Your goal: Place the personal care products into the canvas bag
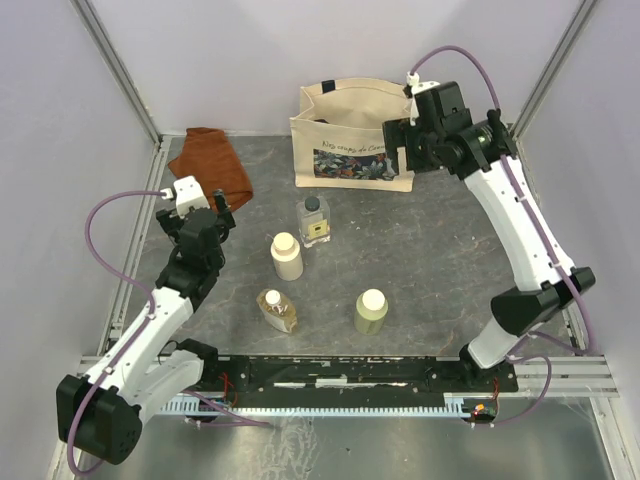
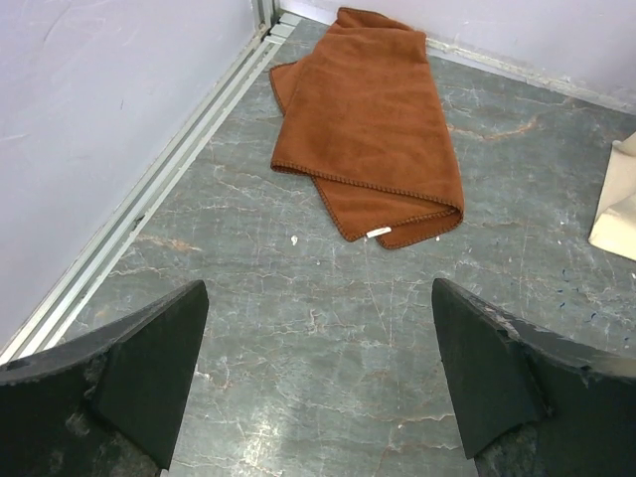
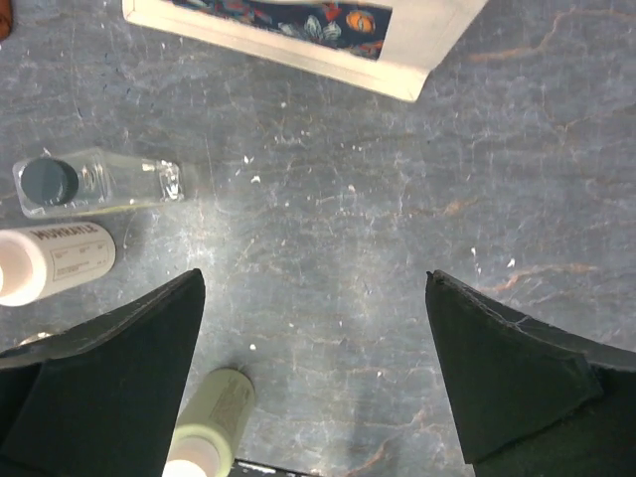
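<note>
From the top camera I had the whole layout. The canvas bag (image 1: 352, 135) stood upright at the upper middle of the frame with its mouth open, and all four bottles sat outside it on the surface (image 1: 450, 250). The clear square bottle (image 1: 314, 220) was just below the bag, the cream cylinder (image 1: 287, 256) beside it to the lower left, the amber flat bottle (image 1: 277, 311) lower again, and the olive-green cylinder (image 1: 371, 312) off to its right, none touching another. Only the left wrist camera gave me the rust-brown cloth (image 2: 373, 129) up close, folded over on itself with a small white tag at its hem, plus a sliver of the bag at the right edge. The left hand (image 2: 318, 293) had its fingers spread wide over bare surface, gripping nothing. The right wrist camera showed what the other wrist did not: the bag's lower corner with its flowered panel at the top of the frame, the clear bottle's dark cap and the cream cylinder's printed label at the left, and the olive-green cylinder at the bottom left. The right hand (image 3: 313, 283) was likewise wide apart and held nothing; in the top view it overlapped the bag's right end. The bag was beige, with a dark floral strip and a line of script along its front. The surface was grey, marbled and flecked with pale scuffs. Plain pale walls (image 1: 300, 50) closed it in, with a metal rail (image 2: 149, 209) along the foot of the left one.
</note>
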Tool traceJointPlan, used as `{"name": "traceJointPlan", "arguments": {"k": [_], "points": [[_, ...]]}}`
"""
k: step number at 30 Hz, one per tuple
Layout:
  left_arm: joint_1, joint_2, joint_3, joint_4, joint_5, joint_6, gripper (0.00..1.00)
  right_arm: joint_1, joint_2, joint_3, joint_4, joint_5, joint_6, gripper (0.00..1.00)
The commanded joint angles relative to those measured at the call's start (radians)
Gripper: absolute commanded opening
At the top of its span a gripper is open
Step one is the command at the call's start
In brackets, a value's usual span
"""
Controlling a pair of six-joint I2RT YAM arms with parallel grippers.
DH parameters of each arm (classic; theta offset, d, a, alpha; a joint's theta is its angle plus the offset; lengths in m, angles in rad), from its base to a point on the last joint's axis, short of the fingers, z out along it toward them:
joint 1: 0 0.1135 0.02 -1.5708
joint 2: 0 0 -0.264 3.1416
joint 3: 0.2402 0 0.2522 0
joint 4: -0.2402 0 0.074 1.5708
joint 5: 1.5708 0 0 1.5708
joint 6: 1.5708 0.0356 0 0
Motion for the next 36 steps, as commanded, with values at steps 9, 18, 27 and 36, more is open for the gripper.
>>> {"name": "traceJointPlan", "arguments": {"k": [9,18,27,36], "points": [[-0.001,-0.084,-0.028,0.037,0.166,0.128,1.00,-0.093,0.258,0.340,0.033,-0.043,-0.054,1.00],[-0.001,-0.068,-0.057,0.066,0.202,0.120,1.00,-0.183,0.399,0.419,0.218,-0.064,0.018,1.00],[-0.001,-0.017,-0.098,0.129,0.210,0.145,1.00,-0.187,0.507,0.416,0.342,-0.043,0.047,1.00],[-0.001,0.001,-0.119,0.144,0.238,0.145,1.00,-0.188,0.570,0.355,0.351,0.084,0.041,0.98]]}}
